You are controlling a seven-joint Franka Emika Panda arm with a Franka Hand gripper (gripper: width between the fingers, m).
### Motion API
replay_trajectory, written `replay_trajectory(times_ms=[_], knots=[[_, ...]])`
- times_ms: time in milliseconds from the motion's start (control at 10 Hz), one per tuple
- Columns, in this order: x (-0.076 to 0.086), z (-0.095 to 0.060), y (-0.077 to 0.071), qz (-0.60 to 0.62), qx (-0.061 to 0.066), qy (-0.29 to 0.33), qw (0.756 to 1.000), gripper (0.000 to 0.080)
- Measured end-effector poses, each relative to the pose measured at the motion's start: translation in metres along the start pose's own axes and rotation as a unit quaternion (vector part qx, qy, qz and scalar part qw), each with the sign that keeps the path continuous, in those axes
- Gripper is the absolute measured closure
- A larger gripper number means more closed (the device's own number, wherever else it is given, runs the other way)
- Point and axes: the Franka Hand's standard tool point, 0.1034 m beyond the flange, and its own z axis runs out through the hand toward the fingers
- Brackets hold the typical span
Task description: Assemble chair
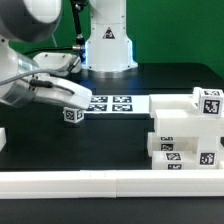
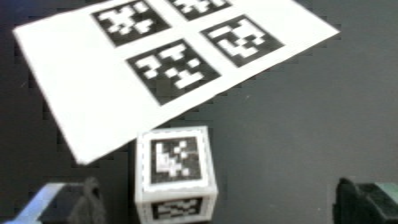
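1. At the exterior view's left, the gripper (image 1: 62, 95) hangs fully open and empty, just above a small white tagged block (image 1: 73, 115) on the black table (image 1: 110, 140).
2. Centre: the marker board (image 1: 112, 103) lies just beside that block.
3. Right: the chair's stacked parts (image 1: 185, 135) stand against the white rail (image 1: 110, 181).
4. Likely next comes a descent; centring the fingers (image 2: 71, 203) around the block (image 2: 176, 172) before closing should keep it square.

End effector (image 1: 62, 97) open — above block (image 1: 73, 115).

small block (image 1: 73, 115) just beside marker board (image 1: 112, 103), stacked chair parts (image 1: 185, 135) toward exterior view's right, rail (image 1: 110, 184) in front
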Motion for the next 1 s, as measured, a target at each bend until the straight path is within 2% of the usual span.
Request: replay_trajectory(times_ms=[200,300,600,800,900,1000], knots=[[0.000,0.002,0.000,0.001,0.000,-0.002,1.000,0.0151],[-0.001,0.012,0.005,0.010,0.006,-0.017,1.000,0.0151],[0.002,0.042,0.016,0.022,0.001,-0.032,0.999,0.0151],[0.003,0.038,0.015,0.021,0.002,-0.029,0.999,0.0151],[0.003,0.039,0.015,0.021,0.001,-0.029,0.999,0.0250],[0.003,0.039,0.015,0.021,0.001,-0.029,0.999,0.0389]])
